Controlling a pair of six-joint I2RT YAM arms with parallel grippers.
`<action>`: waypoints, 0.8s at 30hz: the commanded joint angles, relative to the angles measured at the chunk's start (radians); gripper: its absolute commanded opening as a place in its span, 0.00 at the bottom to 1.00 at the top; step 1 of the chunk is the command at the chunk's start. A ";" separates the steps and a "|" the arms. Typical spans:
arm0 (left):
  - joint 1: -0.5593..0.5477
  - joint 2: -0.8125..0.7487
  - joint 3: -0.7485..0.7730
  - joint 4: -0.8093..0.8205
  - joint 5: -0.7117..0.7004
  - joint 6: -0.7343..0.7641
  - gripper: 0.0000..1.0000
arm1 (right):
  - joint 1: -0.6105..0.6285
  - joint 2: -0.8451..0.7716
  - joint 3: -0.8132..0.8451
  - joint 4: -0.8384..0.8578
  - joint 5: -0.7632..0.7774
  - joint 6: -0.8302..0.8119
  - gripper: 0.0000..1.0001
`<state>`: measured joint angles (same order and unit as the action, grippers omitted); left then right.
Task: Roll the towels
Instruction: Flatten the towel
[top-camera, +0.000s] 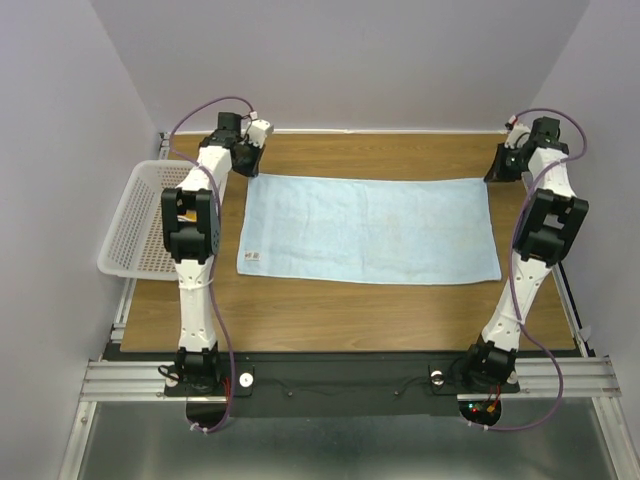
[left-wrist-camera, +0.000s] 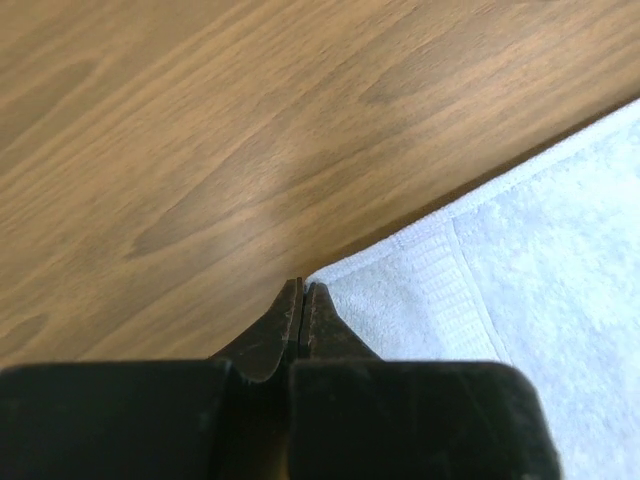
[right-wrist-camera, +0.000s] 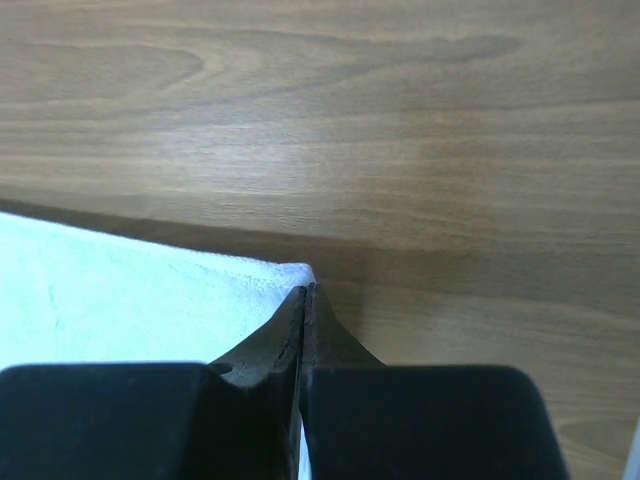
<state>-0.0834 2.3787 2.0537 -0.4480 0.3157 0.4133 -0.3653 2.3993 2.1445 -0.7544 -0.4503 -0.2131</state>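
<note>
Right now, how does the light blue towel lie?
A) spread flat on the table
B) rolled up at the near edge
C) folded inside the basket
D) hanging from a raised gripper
A: the light blue towel lies fully spread and unrolled on the table, the left gripper and right gripper low at its far corners.

Your wood-grain table (top-camera: 330, 310) carries one light blue towel (top-camera: 370, 230), spread flat (white label (top-camera: 252, 257) near-left corner); a white basket (top-camera: 140, 225) sits at its left edge.

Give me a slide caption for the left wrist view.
Left tool shut at a corner of the blue towel on the table.
</note>
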 joint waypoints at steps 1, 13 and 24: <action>0.027 -0.202 -0.056 0.061 0.054 0.051 0.00 | 0.003 -0.120 0.031 0.015 -0.019 -0.022 0.01; 0.068 -0.440 -0.351 0.069 0.157 0.223 0.00 | -0.029 -0.311 -0.198 0.007 -0.047 -0.152 0.01; 0.068 -0.420 -0.419 0.094 0.157 0.199 0.00 | 0.009 -0.218 -0.178 -0.005 -0.065 -0.066 0.40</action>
<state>-0.0177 1.9354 1.5745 -0.3698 0.4477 0.6224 -0.3817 2.1315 1.8992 -0.7700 -0.5011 -0.3283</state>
